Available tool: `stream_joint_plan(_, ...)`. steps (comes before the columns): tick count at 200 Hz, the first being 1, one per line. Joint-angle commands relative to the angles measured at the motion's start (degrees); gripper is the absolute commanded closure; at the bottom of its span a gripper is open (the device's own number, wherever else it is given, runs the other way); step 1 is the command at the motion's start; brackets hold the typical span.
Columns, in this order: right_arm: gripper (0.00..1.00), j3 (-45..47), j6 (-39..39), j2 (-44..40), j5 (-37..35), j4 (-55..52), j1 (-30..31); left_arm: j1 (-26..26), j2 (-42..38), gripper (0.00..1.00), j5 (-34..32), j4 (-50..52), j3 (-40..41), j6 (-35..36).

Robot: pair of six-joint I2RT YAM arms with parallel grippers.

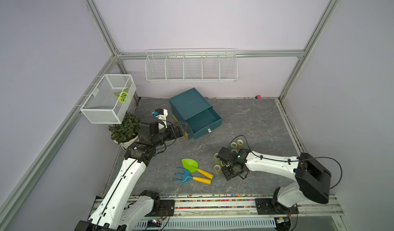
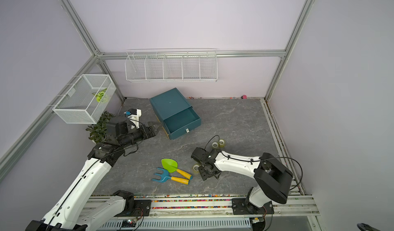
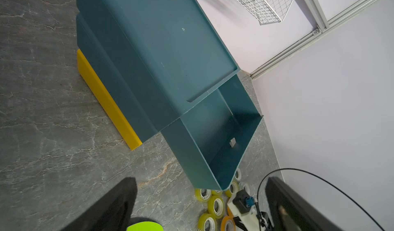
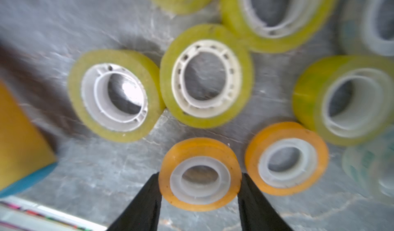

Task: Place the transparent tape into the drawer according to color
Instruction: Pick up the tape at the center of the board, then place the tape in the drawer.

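Grey tabletop point(image 1: 245, 121): right end effector point(image 4: 200, 174) pinches an orange tape roll point(image 4: 198, 148) (flat); left end effector point(image 3: 200, 179) gapes.

Green toy shovel point(image 1: 189, 164) and blue toy rake point(image 1: 183, 174) lie side by side on the grey bench point(image 1: 255, 121), yellow handles toward the right claw point(image 4: 200, 174), near it but apart. Left of the left claw point(image 1: 182, 127) sits a potted plant point(image 1: 124, 129), just below a white mesh basket point(image 1: 102, 110) holding a green leaf point(image 1: 122, 95). Well beyond both claws, a white wire rack point(image 1: 190, 67) hangs on the back wall.
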State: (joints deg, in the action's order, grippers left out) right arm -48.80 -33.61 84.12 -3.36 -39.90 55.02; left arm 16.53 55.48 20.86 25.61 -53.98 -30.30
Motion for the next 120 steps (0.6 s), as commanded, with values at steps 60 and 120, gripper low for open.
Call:
stream_joint_plan(60,0.56,-2.90,-1.45,-13.04,2.82,-0.27,-5.77,0.14,1.50,0.00,2.37,-1.16,3.48,-0.24)
stream_joint_plan(120,0.56,-14.06,2.89,-16.38,1.67,-0.55,-6.51,0.12,1.98,0.00,2.47,-0.82,3.75,0.16)
